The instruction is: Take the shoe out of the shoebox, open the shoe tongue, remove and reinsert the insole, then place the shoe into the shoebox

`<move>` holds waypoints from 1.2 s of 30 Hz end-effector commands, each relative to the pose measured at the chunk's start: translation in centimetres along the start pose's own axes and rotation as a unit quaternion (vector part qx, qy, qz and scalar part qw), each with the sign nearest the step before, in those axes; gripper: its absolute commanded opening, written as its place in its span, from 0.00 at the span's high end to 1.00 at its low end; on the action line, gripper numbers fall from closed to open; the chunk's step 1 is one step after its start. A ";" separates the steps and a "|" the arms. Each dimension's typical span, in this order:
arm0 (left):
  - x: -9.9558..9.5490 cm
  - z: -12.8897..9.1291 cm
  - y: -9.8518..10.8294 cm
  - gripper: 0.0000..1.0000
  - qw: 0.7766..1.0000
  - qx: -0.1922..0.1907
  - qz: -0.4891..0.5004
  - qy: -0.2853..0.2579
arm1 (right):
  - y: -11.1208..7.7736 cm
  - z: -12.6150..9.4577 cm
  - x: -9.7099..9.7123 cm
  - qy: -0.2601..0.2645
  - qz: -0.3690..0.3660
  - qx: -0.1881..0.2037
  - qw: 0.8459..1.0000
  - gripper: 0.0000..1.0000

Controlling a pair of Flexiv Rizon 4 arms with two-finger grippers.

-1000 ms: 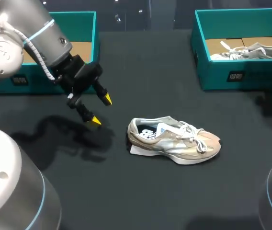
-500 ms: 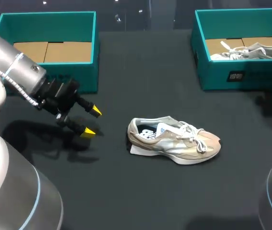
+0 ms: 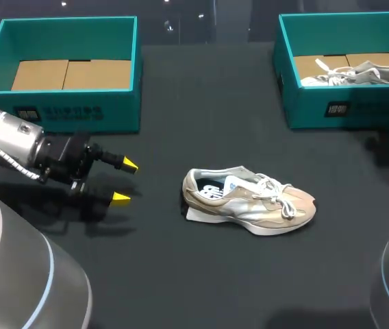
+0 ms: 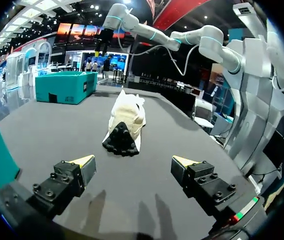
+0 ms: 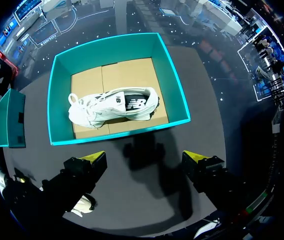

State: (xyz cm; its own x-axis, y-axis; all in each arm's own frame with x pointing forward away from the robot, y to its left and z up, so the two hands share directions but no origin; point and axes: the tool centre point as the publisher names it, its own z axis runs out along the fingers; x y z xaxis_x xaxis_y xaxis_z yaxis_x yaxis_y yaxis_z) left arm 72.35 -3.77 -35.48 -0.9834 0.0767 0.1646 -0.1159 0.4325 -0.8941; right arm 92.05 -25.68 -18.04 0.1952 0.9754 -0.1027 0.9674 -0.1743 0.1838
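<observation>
The left arm (image 3: 16, 147) is nearest. It lies low over the dark bench (image 3: 201, 274), left of the tan shoe (image 3: 249, 202). Its jaws are spread and empty, with the yellow tips pointing at the shoe's heel but well apart from it. The tan shoe (image 4: 124, 125) sits mid-bench, outside both boxes, heel toward the left arm and toe away, white laces on top. Beyond the shoe and to its left stands the left box (image 3: 78, 113), showing only its brown card floor. Beyond the shoe and to its right stands the right box (image 3: 345, 106), where a white shoe (image 5: 114, 107) lies on the card. The right jaws hang high on the shoe's side of that box (image 5: 122, 134), also spread and holding nothing. A pale patch beside one finger there may be the tan shoe, but it is too small to tell.
</observation>
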 end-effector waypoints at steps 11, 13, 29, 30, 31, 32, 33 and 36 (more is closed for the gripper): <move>-1.5 0.9 2.2 0.00 0.998 0.007 0.047 -0.043 | -0.1 0.0 0.0 0.000 0.000 0.000 1.000 0.00; -1.6 1.1 2.4 0.00 0.998 0.007 0.051 -0.043 | -0.1 0.0 0.0 0.000 0.000 0.000 1.000 0.00; -2.4 3.3 2.2 0.00 0.997 0.012 0.064 -0.035 | -0.1 0.0 0.0 0.000 0.000 0.000 1.000 0.00; -2.4 3.5 2.2 0.00 0.997 0.011 0.065 -0.034 | -0.1 0.0 0.0 0.000 0.000 0.000 1.000 0.00; -2.5 3.8 2.1 0.00 0.997 0.012 0.067 -0.032 | -0.1 0.0 0.0 0.000 0.000 0.000 1.000 0.00; -2.7 4.1 2.0 0.00 0.997 0.014 0.066 -0.031 | -0.1 0.0 0.0 0.000 0.000 0.000 1.000 0.00; -2.8 4.4 2.0 0.00 0.997 0.014 0.067 -0.029 | -0.1 0.0 0.0 0.000 0.000 0.000 1.000 0.00; -2.9 5.2 1.8 0.00 0.997 0.014 0.069 -0.024 | -0.1 0.0 0.0 0.000 0.000 0.000 1.000 0.00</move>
State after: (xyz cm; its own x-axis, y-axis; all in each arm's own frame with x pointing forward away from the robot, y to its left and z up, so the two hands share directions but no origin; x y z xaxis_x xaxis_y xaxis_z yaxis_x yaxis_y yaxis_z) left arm 73.70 -7.01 -39.21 -0.9965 0.0819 0.0168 0.0170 0.3953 -0.9184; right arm 92.05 -25.68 -18.04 0.1952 0.9754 -0.1027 0.9674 -0.1743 0.1838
